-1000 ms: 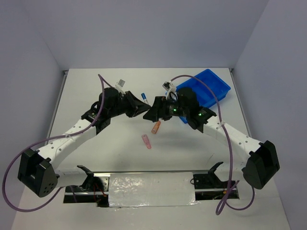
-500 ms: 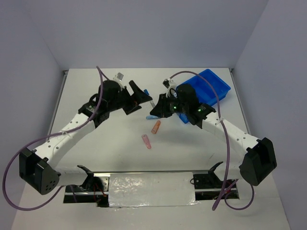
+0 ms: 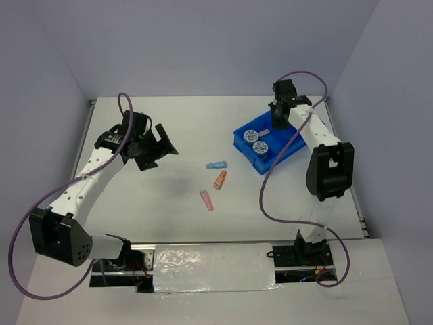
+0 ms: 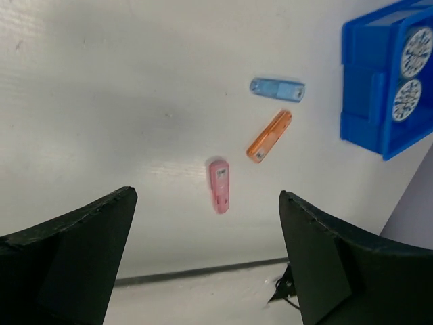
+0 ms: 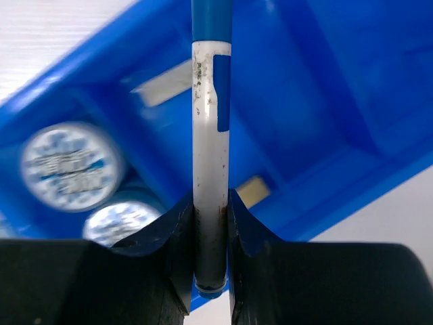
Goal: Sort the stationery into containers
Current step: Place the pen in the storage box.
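My right gripper (image 5: 211, 223) is shut on the blue-white pen (image 5: 208, 128), holding it above the bright blue tray (image 5: 318, 81). In the top view this gripper (image 3: 279, 103) hovers at the tray's (image 3: 281, 145) far end. Two round patterned boxes (image 3: 252, 135) (image 3: 261, 148) lie in the tray, with a tan eraser (image 5: 254, 190) and a grey piece (image 5: 162, 84). My left gripper (image 3: 159, 149) stands open and empty at the left of the table. Ahead of it lie the blue piece (image 4: 277, 89), the orange piece (image 4: 268, 135) and the pink piece (image 4: 218, 185) on the white table.
The three slim pieces lie in a loose group mid-table: blue (image 3: 216, 165), orange (image 3: 220, 179), pink (image 3: 206, 200). The right arm's purple cable (image 3: 270, 169) loops past the tray's near corner. Grey walls close in the table's far and side edges.
The two grippers met mid-table a second ago. The left one opened and drew back to the left. The right one shut on the pen and swung it out over the tray.
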Available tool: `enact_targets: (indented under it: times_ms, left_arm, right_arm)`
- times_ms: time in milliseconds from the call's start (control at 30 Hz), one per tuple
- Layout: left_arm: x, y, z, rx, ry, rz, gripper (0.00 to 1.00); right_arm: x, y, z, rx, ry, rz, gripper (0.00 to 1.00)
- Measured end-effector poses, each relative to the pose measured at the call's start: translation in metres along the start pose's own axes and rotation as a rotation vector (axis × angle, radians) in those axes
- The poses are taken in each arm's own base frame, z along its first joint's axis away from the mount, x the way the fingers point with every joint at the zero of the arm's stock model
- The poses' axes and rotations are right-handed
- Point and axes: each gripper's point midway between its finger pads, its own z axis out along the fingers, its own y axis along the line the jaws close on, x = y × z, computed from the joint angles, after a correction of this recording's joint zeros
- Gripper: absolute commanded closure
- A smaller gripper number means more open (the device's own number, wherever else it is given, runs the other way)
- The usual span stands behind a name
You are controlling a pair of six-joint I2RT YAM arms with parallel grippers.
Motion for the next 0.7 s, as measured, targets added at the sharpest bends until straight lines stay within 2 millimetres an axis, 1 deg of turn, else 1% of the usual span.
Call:
enact_targets:
  times_ms: [67, 133, 233, 333, 467, 600, 700]
  left_arm:
    - [0.013, 0.009, 0.001, -0.017, 0.049, 0.039, 0.01]
    - [0.020, 0.014, 0.000, -0.023, 0.071, 0.066, 0.01]
    - [0.028, 0.022, -0.006, -0.026, 0.089, 0.100, 0.01]
    - [0.033, 0.028, -0.012, -0.033, 0.100, 0.138, 0.01]
    - [0.036, 0.031, -0.013, -0.036, 0.114, 0.164, 0.01]
    - [0.039, 0.036, -0.013, -0.050, 0.132, 0.187, 0.01]
    - [0.042, 0.040, -0.009, -0.068, 0.154, 0.194, 0.01]
  right_arm:
    - [-0.002, -0.017, 0.012, 0.060, 0.039, -0.039, 0.97]
    - [0.000, -0.030, 0.022, 0.098, 0.072, -0.055, 0.97]
    - [0.006, -0.045, 0.028, 0.140, 0.119, -0.083, 0.94]
    - [0.009, -0.058, 0.031, 0.160, 0.143, -0.098, 0.93]
    - [0.006, -0.066, 0.039, 0.170, 0.155, -0.121, 0.93]
    - [0.014, -0.068, 0.043, 0.165, 0.187, -0.164, 0.92]
    - [0.016, -0.070, 0.044, 0.146, 0.193, -0.178, 0.91]
